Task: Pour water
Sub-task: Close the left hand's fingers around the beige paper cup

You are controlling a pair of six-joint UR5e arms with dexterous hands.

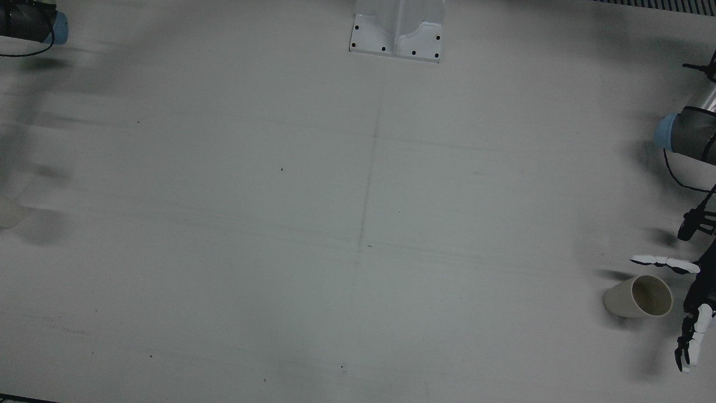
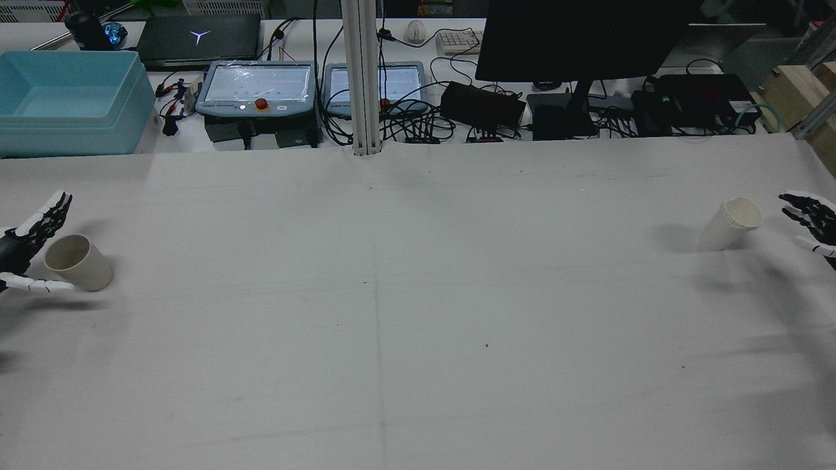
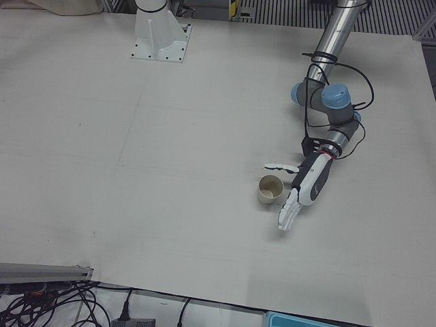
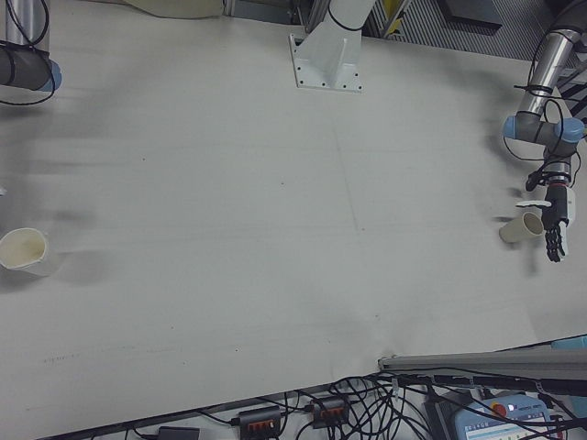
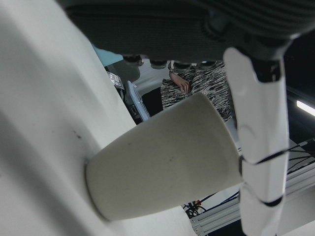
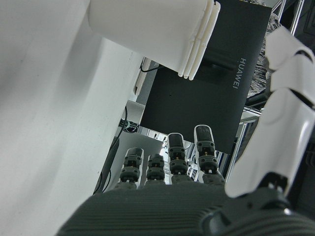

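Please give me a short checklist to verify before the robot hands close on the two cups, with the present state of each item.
1. Left robot hand open, fingers apart on both sides of the beige cup: ok.
2. Beige cup upright on the table: ok.
3. Right robot hand open beside the white cup: ok, not yet around it.
4. White cup upright: ok. The right hand view shows several rims, so it seems to be a stack of cups.
5. Water in either cup: cannot tell.
6. Table between the cups free of obstacles: ok.
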